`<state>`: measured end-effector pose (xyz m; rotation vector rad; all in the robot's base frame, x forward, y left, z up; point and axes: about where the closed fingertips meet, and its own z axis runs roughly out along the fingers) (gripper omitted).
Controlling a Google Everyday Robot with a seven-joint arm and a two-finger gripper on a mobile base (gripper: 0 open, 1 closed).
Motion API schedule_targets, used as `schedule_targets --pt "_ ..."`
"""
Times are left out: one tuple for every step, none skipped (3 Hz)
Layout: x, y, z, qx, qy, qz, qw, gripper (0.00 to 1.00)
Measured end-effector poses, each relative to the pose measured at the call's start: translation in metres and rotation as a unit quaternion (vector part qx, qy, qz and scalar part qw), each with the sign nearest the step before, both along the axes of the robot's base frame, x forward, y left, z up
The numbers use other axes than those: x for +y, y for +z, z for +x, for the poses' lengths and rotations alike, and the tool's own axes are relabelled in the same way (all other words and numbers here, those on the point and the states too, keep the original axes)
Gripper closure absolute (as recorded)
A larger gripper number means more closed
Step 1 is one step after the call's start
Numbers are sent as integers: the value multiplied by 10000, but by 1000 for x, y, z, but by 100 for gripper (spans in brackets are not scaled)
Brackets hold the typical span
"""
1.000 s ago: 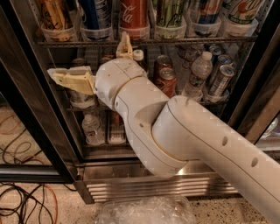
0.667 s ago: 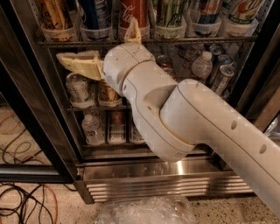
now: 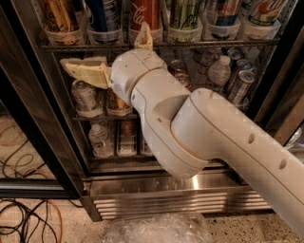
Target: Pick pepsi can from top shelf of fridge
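Note:
The fridge (image 3: pixel 180 201) stands open in front of me. Its top shelf (image 3: pixel 213 43) is a wire rack with clear trays holding upright cans. The pepsi can (image 3: pixel 100 14), dark blue with white lettering, stands in the second tray from the left, its lid cut off by the frame's top. My gripper (image 3: pixel 104 45) is open just below and in front of that shelf. One cream finger (image 3: pixel 85 71) points left and the other (image 3: pixel 144 38) points up over the red Coca-Cola can (image 3: pixel 145 12). It holds nothing.
A green can (image 3: pixel 183 12) and more cans stand to the right on the top shelf. Lower racks hold cans and water bottles (image 3: pixel 219 71). A dark door frame (image 3: pixel 33 142) is at left. Cables (image 3: pixel 28 223) lie on the floor. Crumpled clear plastic (image 3: pixel 156 228) lies below.
My arm has risen and pushed toward the fridge. The open gripper went up slightly, still just below the top shelf's edge.

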<state>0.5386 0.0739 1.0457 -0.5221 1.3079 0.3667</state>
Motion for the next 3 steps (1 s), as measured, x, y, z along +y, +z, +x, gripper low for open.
schedule_targets --pt "0 -4 0 205 -177 37 9996 0" --pt "0 -4 0 205 -177 37 9996 0" --pt "-2 1 7 201 -187 214 9994 0"
